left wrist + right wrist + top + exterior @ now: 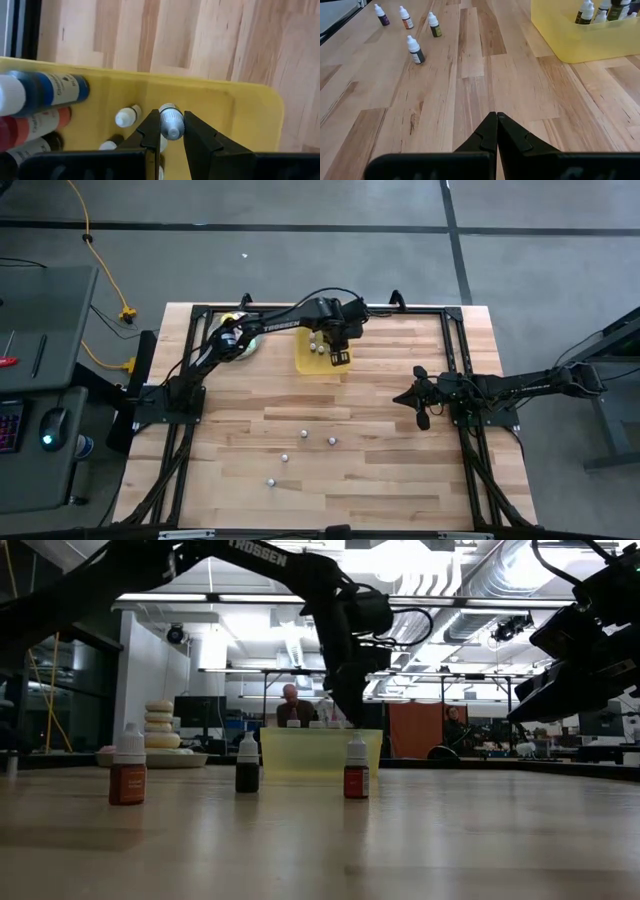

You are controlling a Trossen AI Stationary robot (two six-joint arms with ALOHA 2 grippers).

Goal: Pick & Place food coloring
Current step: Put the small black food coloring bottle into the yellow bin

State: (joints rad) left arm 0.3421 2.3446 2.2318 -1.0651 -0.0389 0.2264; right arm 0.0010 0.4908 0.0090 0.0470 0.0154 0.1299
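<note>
Holding 1 tiny pale-capped dropper bottle point(171, 121) clamped in left jaws point(170, 131) over the yellow rectangular plastic tray point(306, 360) near the bench's far edge. Leaving 4 small bottles point(415, 50) standing mid-bench. Resting right jaws point(496, 131) pressed together near the right edge.

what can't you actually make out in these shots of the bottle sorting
- Body of the bottle held in the left gripper: left wrist view shows only its cap, fingers cover the rest.
- Label text on the loose bottles: too small in every view.
- How many bottles sit in the yellow tray: high view has the left arm over it; the wrist views cut it off at the edge.
</note>
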